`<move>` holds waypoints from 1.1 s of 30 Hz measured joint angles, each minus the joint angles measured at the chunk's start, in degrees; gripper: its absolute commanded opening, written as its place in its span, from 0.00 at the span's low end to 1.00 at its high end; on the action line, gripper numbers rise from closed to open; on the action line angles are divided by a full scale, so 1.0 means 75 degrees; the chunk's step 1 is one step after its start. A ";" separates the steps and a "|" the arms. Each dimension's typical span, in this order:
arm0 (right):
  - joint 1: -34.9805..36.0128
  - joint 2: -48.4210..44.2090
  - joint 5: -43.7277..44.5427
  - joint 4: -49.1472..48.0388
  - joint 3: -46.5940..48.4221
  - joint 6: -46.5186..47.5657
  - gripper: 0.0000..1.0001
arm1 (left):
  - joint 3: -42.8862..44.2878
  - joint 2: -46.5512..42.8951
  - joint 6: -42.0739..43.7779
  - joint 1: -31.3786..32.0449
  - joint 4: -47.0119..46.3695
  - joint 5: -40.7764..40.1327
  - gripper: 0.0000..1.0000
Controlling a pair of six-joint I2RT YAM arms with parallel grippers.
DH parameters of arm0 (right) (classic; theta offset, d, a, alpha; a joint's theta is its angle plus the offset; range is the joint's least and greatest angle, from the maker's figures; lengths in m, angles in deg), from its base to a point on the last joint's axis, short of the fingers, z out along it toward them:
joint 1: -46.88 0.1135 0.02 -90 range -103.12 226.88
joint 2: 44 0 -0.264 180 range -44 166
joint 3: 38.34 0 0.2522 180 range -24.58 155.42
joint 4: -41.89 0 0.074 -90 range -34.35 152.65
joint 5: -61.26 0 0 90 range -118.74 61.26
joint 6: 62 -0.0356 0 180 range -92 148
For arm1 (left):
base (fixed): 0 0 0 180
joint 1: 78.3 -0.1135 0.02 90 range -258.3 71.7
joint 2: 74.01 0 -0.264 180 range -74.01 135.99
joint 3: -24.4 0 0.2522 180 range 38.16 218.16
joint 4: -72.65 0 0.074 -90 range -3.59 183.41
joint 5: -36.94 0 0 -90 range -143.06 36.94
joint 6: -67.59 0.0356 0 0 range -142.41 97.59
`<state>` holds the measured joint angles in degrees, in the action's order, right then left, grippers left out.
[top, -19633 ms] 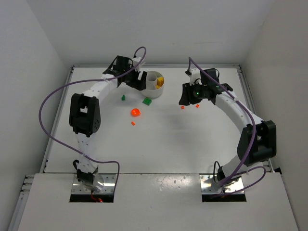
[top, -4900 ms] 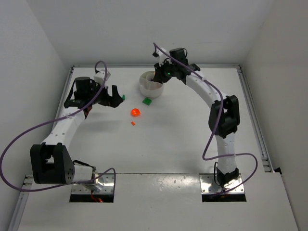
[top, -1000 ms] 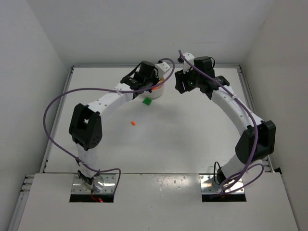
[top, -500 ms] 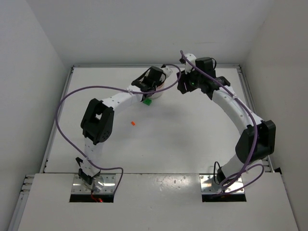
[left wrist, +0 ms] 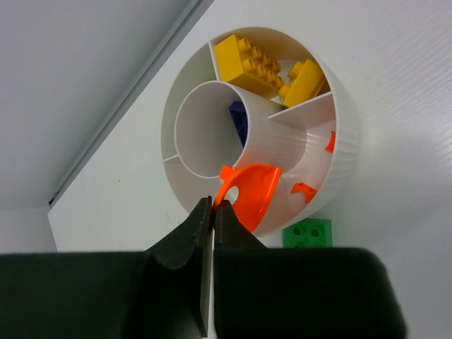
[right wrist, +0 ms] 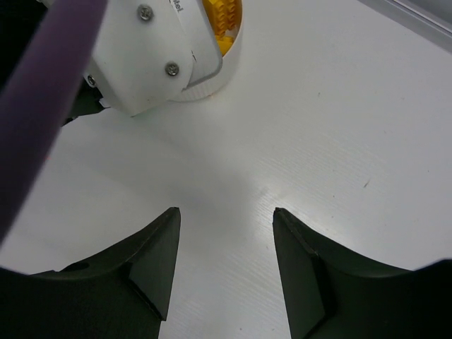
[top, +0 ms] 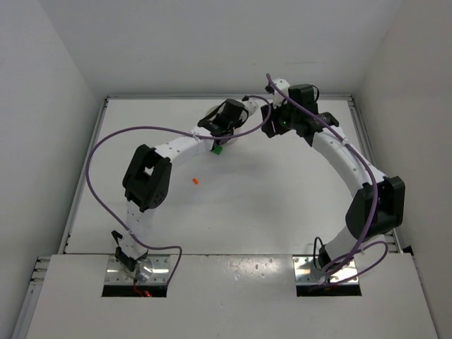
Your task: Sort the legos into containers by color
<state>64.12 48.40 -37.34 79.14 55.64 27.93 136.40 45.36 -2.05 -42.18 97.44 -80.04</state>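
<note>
Dropping orange into the dish (left wrist: 346, 141)
Left gripper (left wrist: 212, 212) pinches the orange piece (left wrist: 251, 191) at the dish's orange wedge; clear the rim before releasing. Right gripper (right wrist: 226, 233): jaws apart, empty.

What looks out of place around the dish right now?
The orange curved piece is tilted over the rim of the dish above the orange compartment, not down inside it. Its edge looks pinched by the left gripper. A green brick lies outside, beside the dish wall.
</note>
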 measured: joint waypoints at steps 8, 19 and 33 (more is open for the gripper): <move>-0.0032 0.0000 -0.0003 0.0012 -0.0006 0.0000 0.56 | 0.0108 0.0187 0.0020 0.0041 0.0006 0.0009 0.44; -0.0082 0.0000 -0.0050 -0.0079 -0.0052 -0.0020 0.56 | 0.0157 0.0041 -0.0230 0.0041 0.0187 0.0321 0.43; -0.0087 -0.0035 -0.0361 -0.0070 -0.0169 -0.0137 0.56 | -0.3445 -0.4246 0.0425 -0.2206 0.3177 0.5141 0.52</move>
<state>63.46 48.14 -40.06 78.61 54.38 26.90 110.56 13.51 1.14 -58.72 121.26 -41.49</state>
